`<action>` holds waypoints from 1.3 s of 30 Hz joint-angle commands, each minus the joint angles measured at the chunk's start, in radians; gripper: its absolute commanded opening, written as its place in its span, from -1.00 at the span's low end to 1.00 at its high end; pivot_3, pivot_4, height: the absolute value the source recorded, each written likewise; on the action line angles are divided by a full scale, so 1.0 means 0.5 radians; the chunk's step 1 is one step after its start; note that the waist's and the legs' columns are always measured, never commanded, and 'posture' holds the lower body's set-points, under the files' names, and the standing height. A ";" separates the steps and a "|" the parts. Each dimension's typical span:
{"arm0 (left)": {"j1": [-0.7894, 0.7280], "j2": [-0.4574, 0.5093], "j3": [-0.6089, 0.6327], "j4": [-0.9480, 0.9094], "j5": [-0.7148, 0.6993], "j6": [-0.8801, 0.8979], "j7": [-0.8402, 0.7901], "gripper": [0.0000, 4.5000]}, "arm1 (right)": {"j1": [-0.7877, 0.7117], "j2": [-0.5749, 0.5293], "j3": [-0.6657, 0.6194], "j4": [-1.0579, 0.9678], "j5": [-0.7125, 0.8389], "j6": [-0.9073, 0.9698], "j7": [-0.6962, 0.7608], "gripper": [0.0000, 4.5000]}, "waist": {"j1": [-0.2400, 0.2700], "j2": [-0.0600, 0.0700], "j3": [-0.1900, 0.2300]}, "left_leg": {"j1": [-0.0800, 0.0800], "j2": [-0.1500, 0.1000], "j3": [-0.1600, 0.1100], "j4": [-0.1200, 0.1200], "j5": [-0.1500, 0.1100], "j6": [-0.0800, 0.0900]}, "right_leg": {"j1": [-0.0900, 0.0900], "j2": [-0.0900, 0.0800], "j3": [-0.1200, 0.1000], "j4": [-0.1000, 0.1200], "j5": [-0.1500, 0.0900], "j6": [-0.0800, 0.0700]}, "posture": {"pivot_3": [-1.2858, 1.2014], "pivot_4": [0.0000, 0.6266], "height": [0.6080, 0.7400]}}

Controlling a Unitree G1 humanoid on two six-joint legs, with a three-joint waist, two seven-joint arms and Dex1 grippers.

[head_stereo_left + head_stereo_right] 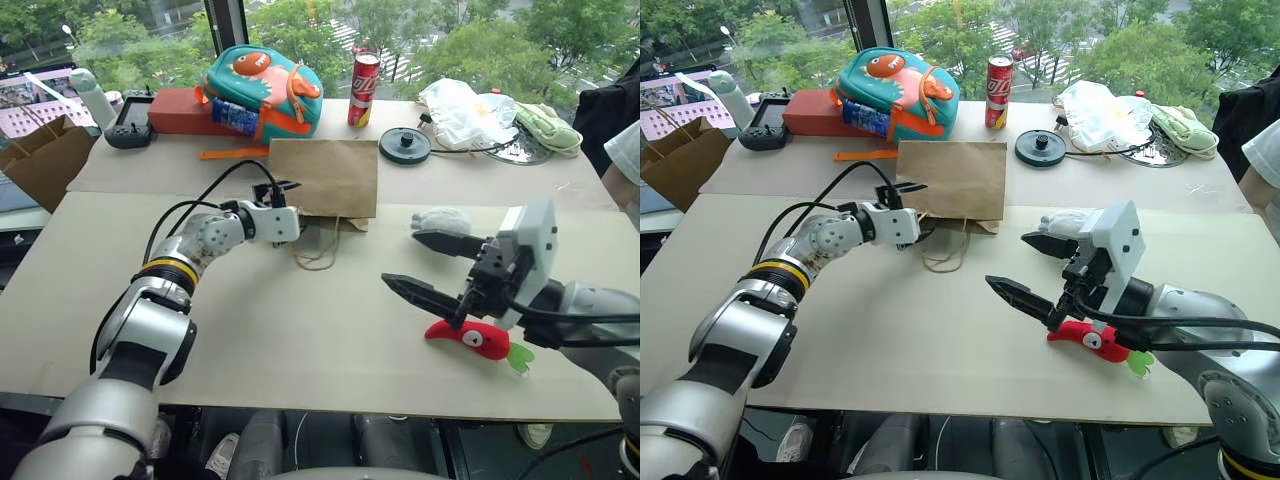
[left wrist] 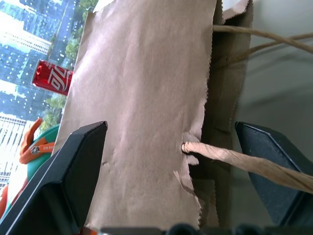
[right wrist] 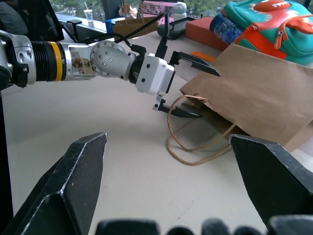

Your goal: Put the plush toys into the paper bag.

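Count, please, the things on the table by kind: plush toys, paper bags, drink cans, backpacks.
Plush toys: 2, the red chili toy and the grey-blue toy
Paper bags: 1, the light brown paper bag
Drink cans: 1, the red can
Backpacks: 1, the teal backpack
Total: 5

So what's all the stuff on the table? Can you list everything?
paper bag: one, light brown, flat, table middle
grey-blue plush toy: one, right of bag
red chili plush toy: one, near right edge
backpack: one, teal and orange, behind bag
soda can: one, red, upright beside backpack
plastic bag: one, white, back right
green cloth: one, pale, far right
left hand: open at the bag's mouth
right hand: open above the chili
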 commanded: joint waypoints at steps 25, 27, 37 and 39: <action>0.089 -0.012 0.240 -0.285 -0.540 0.024 -0.789 -0.98 | -0.099 -0.018 0.103 0.012 -0.074 -0.085 -0.046 1.00 | 0.000 0.000 0.000 | 0.000 0.000 0.000 0.001 0.000 0.000 | 0.000 0.000 0.000 0.003 0.000 0.000 | 0.03 -0.52 0.89; 0.127 -0.015 0.285 -0.410 -0.664 0.175 -0.937 -0.98 | -0.096 -0.003 0.159 0.020 -0.115 -0.087 -0.056 1.00 | -0.002 0.000 0.000 | 0.001 0.000 0.000 0.001 0.000 0.000 | 0.000 0.000 0.000 0.003 0.000 0.000 | 0.03 -0.52 0.89; 0.305 0.053 0.483 -1.279 -1.117 1.186 -1.309 -1.00 | -0.134 0.371 0.724 0.318 -0.742 -0.096 -0.468 0.67 | -0.017 0.002 -0.001 | 0.002 0.002 -0.001 0.005 0.000 0.000 | 0.000 0.002 0.000 0.005 0.000 0.000 | 0.03 -0.52 0.89; 0.348 0.074 0.494 -1.429 -1.153 1.330 -1.331 -1.00 | -0.163 0.482 0.786 0.385 -0.850 -0.123 -0.537 0.36 | -0.025 0.003 -0.002 | 0.002 0.002 -0.001 0.004 0.000 0.000 | 0.000 0.003 0.000 0.006 0.000 0.000 | 0.03 -0.52 0.89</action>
